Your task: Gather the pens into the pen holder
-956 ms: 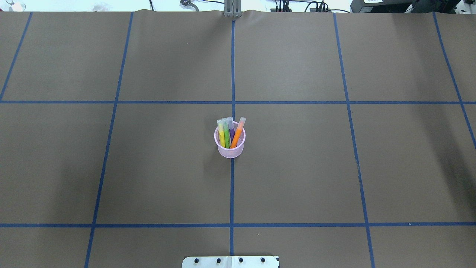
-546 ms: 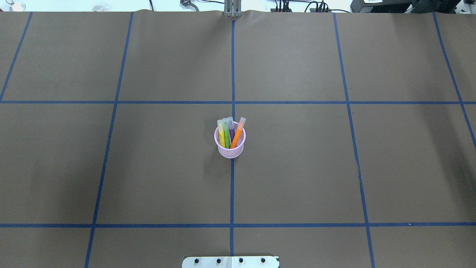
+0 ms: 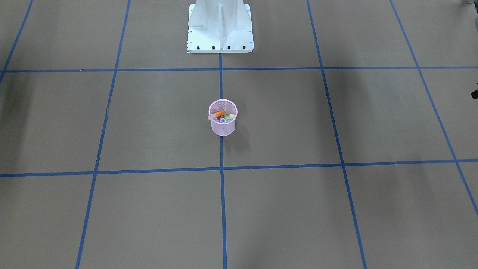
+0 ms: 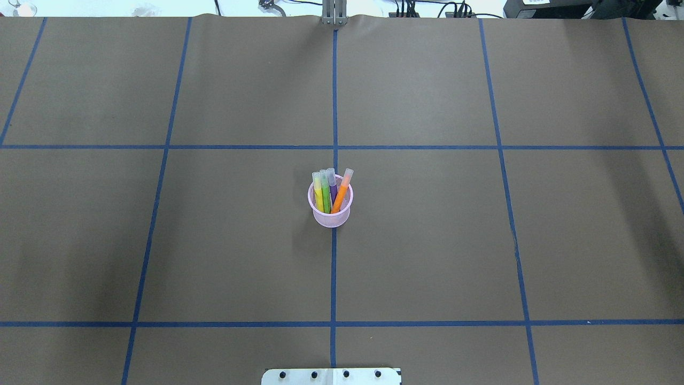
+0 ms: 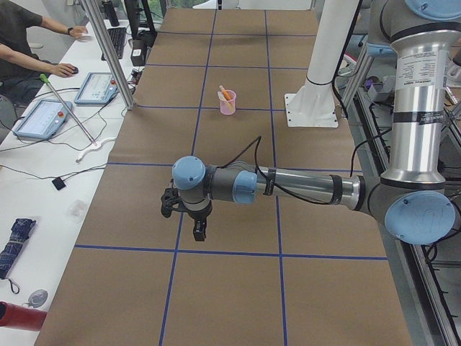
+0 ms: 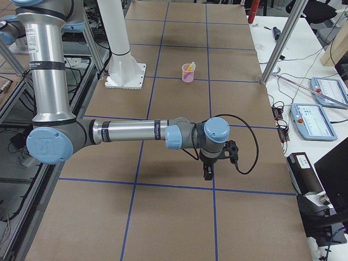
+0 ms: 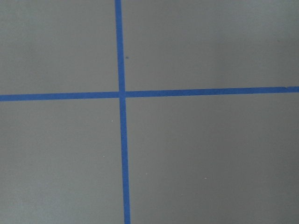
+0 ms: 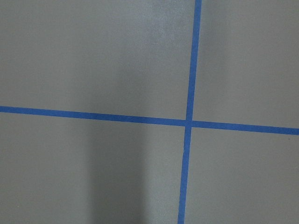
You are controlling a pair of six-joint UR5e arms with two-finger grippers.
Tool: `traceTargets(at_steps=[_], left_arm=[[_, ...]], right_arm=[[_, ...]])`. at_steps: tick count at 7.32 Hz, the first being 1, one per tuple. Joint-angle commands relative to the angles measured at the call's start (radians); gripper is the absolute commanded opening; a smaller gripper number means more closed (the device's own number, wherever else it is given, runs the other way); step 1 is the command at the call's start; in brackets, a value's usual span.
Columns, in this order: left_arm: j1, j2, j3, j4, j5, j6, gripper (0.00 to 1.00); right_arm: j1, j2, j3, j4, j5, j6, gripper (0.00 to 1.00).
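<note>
Four pens stand in the pen holder (image 4: 331, 218): yellow pen (image 4: 318, 199), green pen (image 4: 325, 197), purple pen (image 4: 333, 190), orange pen (image 4: 340, 195). All have their pale caps up. The first three are bunched together; the orange one tilts off to the right. The cup is upright mid-table (image 4: 427, 240), on the centre blue tape line (image 4: 333, 267). Overhead, nothing has changed from the earlier frames: cup and pens are in the same spot with the same lean.

The overhead view shows no arms; the front view shows just a sliver of one at its right edge. The front view looks into the cup from above the caps and shows the white robot base (image 3: 220, 26).

Only the side views show the arms well. The left arm (image 5: 302, 187) is stretched low over the table, with the left gripper (image 5: 199, 232) pointing down, well apart from the cup. The right arm (image 6: 130, 131) does likewise, with the right gripper (image 6: 207, 173) also far from the cup. Can't tell whether either pincer is released or clenched. Nothing is seen in either.

Both wrist views show only brown table cover and a blue tape cross.

The left side view adds a person (image 5: 21, 43) at a desk and a control tablet (image 5: 43, 119). The right side view shows another tablet (image 6: 315, 120).

Label strips on the arms are too small to read.
</note>
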Motion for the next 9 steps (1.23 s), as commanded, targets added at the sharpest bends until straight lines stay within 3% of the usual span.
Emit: traceTargets(at_steps=[1,9], left_arm=[[0.001,0.017,-0.008,-0.003,-0.006,0.001,0.99],[0.001,-0.006,-0.022,-0.003,0.002,0.0,0.99]], right_arm=[[0.0,-0.016,-0.011,-0.003,0.0,0.007,1.0],[0.0,-0.023,-0.02,0.014,-0.003,-0.001,1.0]])
